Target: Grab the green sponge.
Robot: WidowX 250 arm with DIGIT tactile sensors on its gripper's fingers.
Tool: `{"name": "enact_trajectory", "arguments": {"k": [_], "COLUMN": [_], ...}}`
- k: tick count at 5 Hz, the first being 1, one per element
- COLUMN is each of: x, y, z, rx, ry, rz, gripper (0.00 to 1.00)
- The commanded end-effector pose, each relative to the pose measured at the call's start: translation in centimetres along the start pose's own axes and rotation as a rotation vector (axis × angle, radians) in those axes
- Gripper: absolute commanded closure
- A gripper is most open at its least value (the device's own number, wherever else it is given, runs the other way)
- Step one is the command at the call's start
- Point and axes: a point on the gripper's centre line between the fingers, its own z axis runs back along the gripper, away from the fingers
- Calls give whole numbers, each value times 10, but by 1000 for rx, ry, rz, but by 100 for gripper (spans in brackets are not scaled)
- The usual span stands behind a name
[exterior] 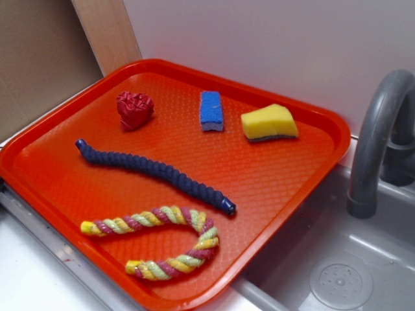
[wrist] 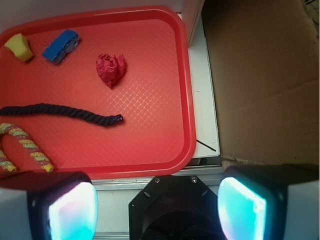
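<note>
The green sponge (exterior: 269, 122) is a yellow foam wedge with a thin dark layer on its underside. It lies at the back right of the red tray (exterior: 311, 188). In the wrist view the green sponge (wrist: 19, 47) sits in the tray's far left corner. My gripper (wrist: 157, 207) does not show in the exterior view. In the wrist view it is open and empty, high above the near edge of the tray (wrist: 150, 150), far from the sponge.
On the tray lie a blue sponge (exterior: 211, 111), a red crumpled heart (exterior: 135, 109), a dark blue rope (exterior: 155, 170) and a multicoloured rope (exterior: 162, 240). A grey faucet (exterior: 376, 136) and a sink (exterior: 337, 272) are to the right. Cardboard (wrist: 265, 80) stands beside the tray.
</note>
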Motion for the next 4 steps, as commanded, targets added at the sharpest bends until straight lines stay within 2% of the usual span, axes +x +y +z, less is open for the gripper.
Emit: {"name": "enact_trajectory", "arguments": {"k": [1, 2, 3, 4], "x": [0, 20, 41, 61], "y": [0, -39, -65, -101], "z": [0, -26, -49, -71], "rx": [0, 34, 9, -47], "ry": [0, -22, -112, -187], "rz": [0, -120, -207, -341], "gripper": [0, 0, 0, 0]}}
